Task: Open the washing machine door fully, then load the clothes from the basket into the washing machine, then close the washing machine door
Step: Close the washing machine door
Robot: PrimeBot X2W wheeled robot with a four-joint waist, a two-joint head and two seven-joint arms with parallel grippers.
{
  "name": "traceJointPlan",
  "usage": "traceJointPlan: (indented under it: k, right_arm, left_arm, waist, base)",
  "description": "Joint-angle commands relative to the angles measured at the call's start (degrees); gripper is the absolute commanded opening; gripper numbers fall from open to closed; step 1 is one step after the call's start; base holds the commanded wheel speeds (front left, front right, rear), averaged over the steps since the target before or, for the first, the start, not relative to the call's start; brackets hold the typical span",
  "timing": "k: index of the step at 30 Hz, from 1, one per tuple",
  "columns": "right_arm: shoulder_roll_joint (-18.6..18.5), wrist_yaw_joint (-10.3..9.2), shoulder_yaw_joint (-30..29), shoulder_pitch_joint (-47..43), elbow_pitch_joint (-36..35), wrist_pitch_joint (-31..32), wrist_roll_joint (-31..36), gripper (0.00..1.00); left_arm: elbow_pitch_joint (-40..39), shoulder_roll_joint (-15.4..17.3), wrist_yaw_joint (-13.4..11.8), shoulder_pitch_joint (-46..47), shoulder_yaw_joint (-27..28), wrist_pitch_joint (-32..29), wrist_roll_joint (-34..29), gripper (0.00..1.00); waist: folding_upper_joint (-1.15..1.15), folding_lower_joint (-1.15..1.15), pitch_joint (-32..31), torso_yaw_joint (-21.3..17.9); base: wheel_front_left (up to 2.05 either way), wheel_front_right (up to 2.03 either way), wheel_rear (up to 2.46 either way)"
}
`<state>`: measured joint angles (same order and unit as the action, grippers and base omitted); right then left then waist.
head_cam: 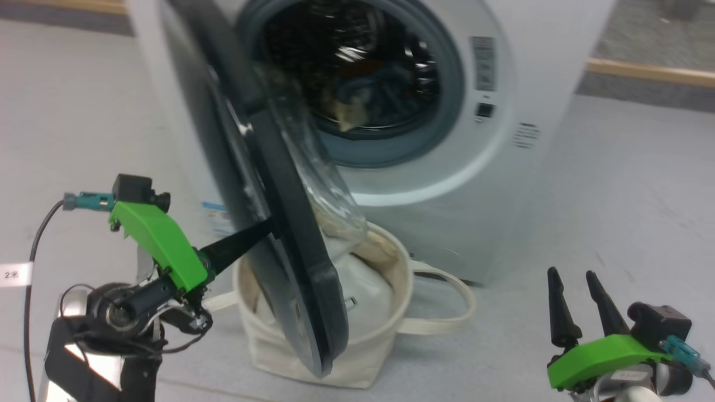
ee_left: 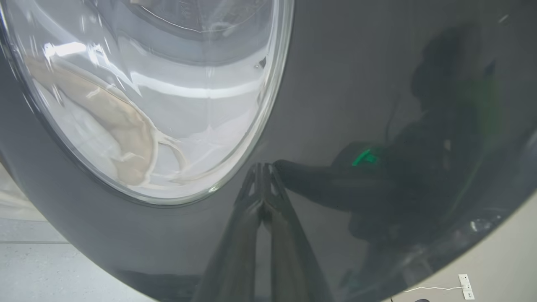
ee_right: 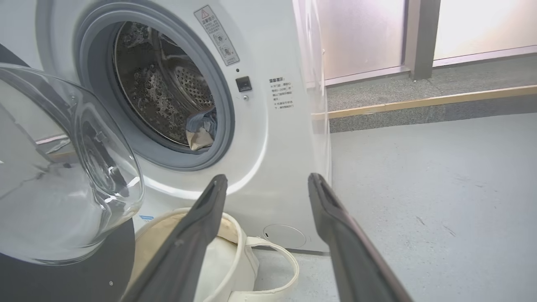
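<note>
the glossy black washing machine door (head_cam: pixel 293 223) is standing partly open, its clear glass bowl hanging over the round cream basket (head_cam: pixel 385 340), which is sitting just in front of the white washing machine (head_cam: pixel 503 184). blue and cream clothes (head_cam: pixel 352 103) are lying inside it, low at the front.

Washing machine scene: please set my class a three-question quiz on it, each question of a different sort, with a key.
1. True or false: the door is fully closed.
2. The left gripper is: A open, clear of the door; B shut, tips on the door's outer face; C gripping the door's rim.
3. Fill in: the clothes lie in the ___.
Key: 1 false; 2 B; 3 drum.
</note>
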<state>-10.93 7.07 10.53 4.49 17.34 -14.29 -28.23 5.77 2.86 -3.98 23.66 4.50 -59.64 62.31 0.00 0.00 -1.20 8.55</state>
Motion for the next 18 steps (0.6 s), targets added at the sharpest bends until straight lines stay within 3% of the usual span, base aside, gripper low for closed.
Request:
traceJointPlan:
  k: [1, 18]
  right_arm:
    - [-0.6, 0.42, 0.8, 2.5, -2.1, -0.7, 0.6, 1.00]
    - [-1.6, 0.42, 1.9, 5.1, -2.2, -0.7, 0.7, 1.00]
  left_arm:
    - [-1.4, 0.2, 0.6, 3.5, 1.9, 1.1, -0.5, 0.00]
    - [10.9, 1.3, 5.9, 9.4, 6.7, 15.0, -0.4, 0.00]
  waist:
    - [0.00, 0.00, 0.9, -4.4]
    - [0.00, 0.00, 2.9, -21.1]
  base:
    - [0.00, 0.00, 0.00]
    - [0.00, 0.00, 0.00]
